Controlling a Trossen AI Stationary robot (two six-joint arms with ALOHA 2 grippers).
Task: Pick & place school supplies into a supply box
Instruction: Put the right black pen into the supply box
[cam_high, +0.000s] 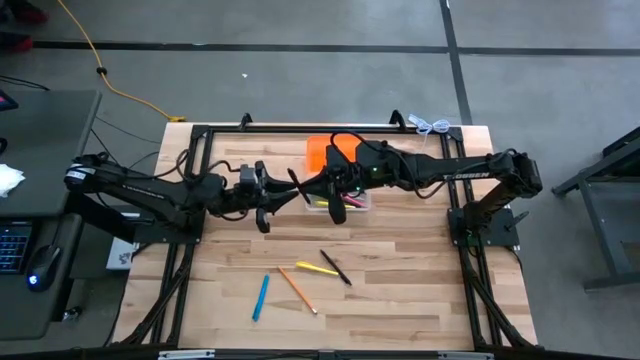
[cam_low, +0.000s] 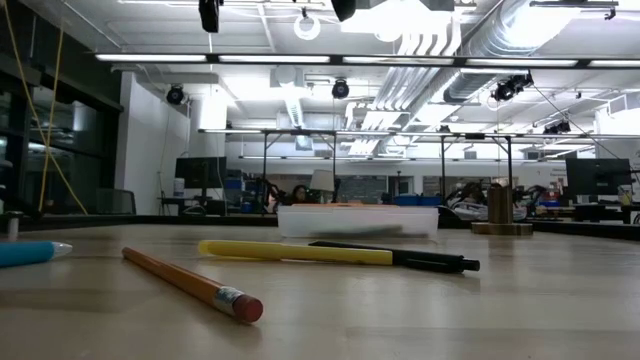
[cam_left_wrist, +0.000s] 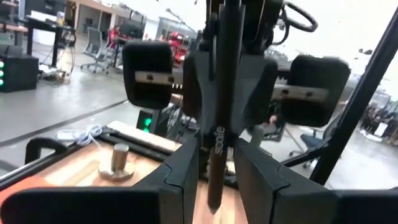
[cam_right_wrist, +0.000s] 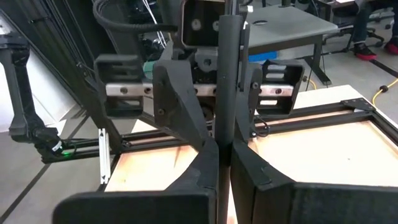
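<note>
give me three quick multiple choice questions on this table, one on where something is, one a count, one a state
1. The blue pen lies
A. inside the supply box
B. on the table, on the left arm's side of the orange pencil
C. on the orange lid

2. Supplies lying loose on the table:
A. two
B. four
C. seven

3. The dark pen is
A. flat on the table
B. held in the air between both tools
C. in the box

Answers:
1 B, the high view shows it just beside the orange pencil.
2 B, blue pen, orange pencil, yellow pen, black pen.
3 B, the right tool is closed on it and the left tool is still part open around it.
</note>
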